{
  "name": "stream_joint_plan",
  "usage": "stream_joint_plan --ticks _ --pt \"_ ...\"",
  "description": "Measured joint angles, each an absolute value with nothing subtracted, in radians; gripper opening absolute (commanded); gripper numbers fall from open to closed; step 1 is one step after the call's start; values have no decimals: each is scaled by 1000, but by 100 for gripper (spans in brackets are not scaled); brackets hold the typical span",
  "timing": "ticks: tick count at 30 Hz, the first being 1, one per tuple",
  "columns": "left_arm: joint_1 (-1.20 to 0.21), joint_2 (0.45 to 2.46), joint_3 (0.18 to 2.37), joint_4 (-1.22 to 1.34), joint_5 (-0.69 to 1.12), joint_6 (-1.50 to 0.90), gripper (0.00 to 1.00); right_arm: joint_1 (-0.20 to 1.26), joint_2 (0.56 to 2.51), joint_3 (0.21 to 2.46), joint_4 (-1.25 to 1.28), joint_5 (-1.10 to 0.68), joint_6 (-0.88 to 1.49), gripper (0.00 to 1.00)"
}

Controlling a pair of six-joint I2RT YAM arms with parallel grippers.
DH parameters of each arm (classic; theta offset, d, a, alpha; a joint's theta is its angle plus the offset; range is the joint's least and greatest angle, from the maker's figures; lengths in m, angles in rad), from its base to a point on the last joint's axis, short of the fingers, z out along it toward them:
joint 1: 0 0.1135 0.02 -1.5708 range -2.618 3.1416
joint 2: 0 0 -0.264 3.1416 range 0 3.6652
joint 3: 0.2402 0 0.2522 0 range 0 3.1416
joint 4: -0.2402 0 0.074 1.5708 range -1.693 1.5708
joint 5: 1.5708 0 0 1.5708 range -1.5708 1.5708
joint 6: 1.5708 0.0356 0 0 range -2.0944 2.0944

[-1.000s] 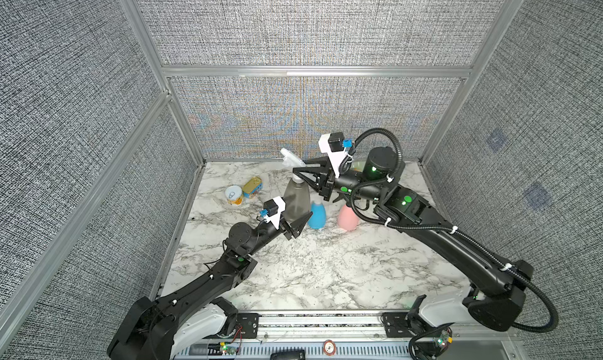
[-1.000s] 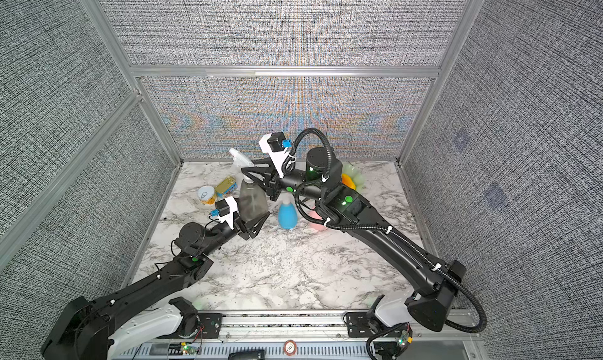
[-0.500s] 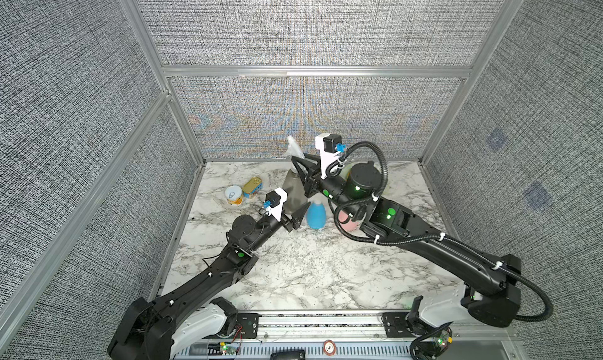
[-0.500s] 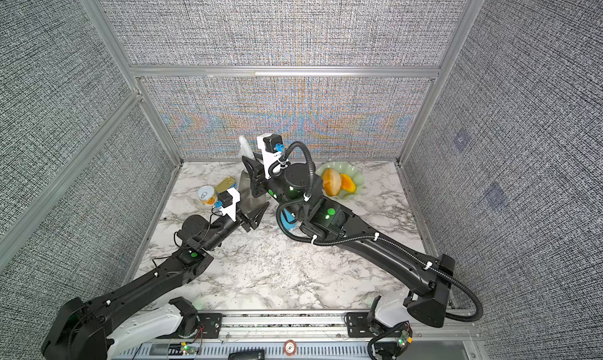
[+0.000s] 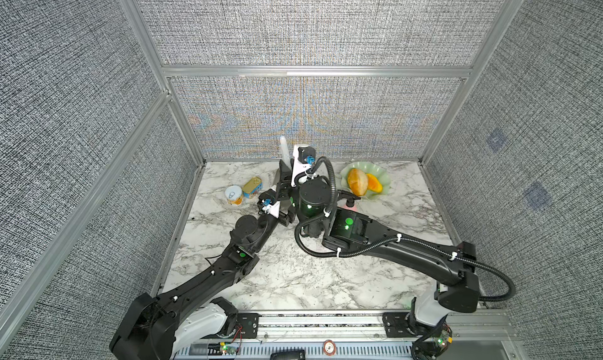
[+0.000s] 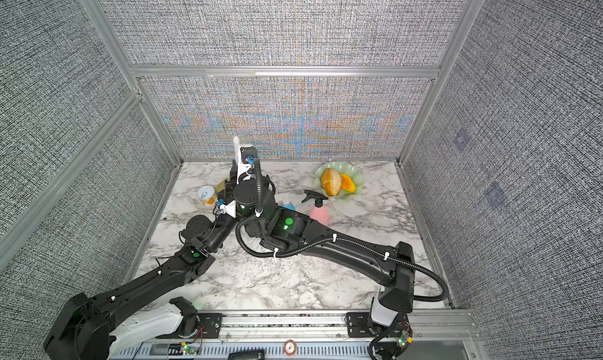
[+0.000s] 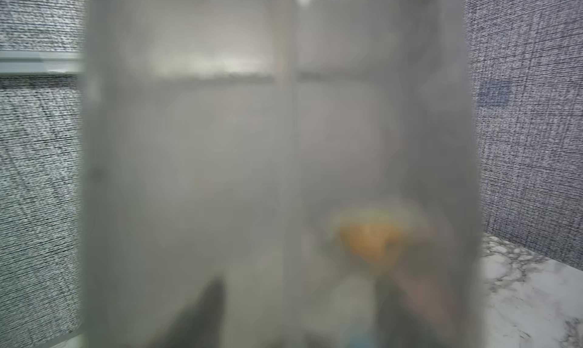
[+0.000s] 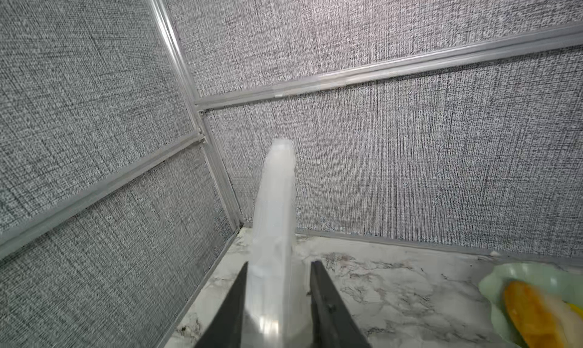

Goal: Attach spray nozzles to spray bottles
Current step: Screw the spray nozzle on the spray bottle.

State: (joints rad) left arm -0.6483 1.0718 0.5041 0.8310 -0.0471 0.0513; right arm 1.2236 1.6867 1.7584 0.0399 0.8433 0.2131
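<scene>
Flanking the white nozzle (image 8: 274, 211), the right tool (image 8: 278, 264) has one jaw against the plastic and a sliver of gap at the other; cannot tell whether it grips or only brackets. Nozzle spout points up toward the back corner, raised above the desk (image 5: 293, 277).

Left tool (image 5: 282, 213): clamped on the smoky grey bottle (image 7: 277, 160), which fills the left wrist view. Bottle is held just under the white nozzle. The neck joint is hidden by the right arm, so seating is not confirmed.

Handling, by judgement:
- Nozzle: light, stiff, smooth plastic. Take it at the body or collar, never by the thin dip tube.
- Bottle: light, looks empty, thin-walled and likely to tip or squash. Hold it around the body and keep the neck free.

Count:
- Bottles, three: the grey one in hand, the blue bottle (image 6: 288, 206) half hidden, and the pink bottle (image 6: 319, 213) standing on the desk.
- Nozzles, two seen: the white one, and the black nozzle (image 6: 314, 195) on the pink bottle. A third is not visible.
- Cans (image 5: 234, 194), two, by the left wall.
- Green dish (image 5: 385, 179), one, at the back right.
</scene>
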Motion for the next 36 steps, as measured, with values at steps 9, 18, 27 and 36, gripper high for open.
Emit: stream_joint_plan --ticks 9,18,27,36 --pt "-649 1069 500 996 -26 45 67 1277 1625 1774 -88 791 166 44" --pt "-649 1071 503 1045 10 32 67 1307 1451 1656 -167 669 123 49" --pt "-649 1104 531 1028 135 -12 67 1020 1249 1598 -345 169 57 58" --pt "-649 1125 565 1019 339 -82 66 794 1325 1773 -506 -426 -36 77"
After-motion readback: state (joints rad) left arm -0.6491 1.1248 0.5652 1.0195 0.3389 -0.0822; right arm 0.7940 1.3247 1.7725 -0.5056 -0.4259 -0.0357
